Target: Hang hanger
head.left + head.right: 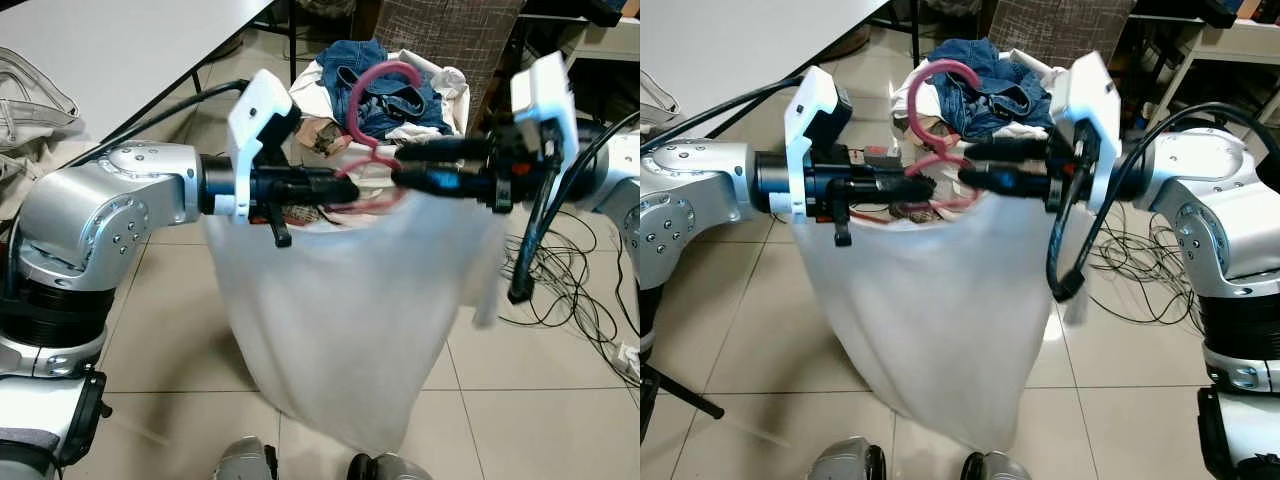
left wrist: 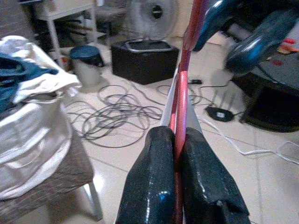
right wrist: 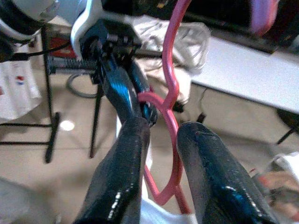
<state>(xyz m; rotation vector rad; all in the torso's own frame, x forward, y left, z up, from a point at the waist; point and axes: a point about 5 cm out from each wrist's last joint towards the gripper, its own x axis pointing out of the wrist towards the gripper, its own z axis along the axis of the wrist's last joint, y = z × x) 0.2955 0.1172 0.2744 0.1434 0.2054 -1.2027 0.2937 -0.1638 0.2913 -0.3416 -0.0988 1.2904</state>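
Hanger point(image 1: 372, 110), pink, held up in front of the robot with a white garment point(image 1: 340, 310) draped below it. Left pincer point(image 2: 180, 140) clenched on the hanger's bar. Right pincer point(image 3: 161, 135) fingers straddle the pink wire, apparently slightly parted; grip unclear. Laundry pile point(image 1: 985, 85) behind, over tile floor point(image 1: 560, 400).

Smooth pink plastic hanger point(image 1: 940, 110) with slight sheen; thin, matt, translucent white cloth garment point(image 1: 340, 320) draped from it. Left hand point(image 2: 180, 154) and right hand point(image 3: 161, 154): glossy black plastic-looking fingers. Brushed silver metal arms point(image 1: 90, 215). Glossy beige floor tiles point(image 1: 560, 420). Matt white worktop point(image 1: 120, 45). Blue denim clothes point(image 1: 990, 80), soft, rumpled.
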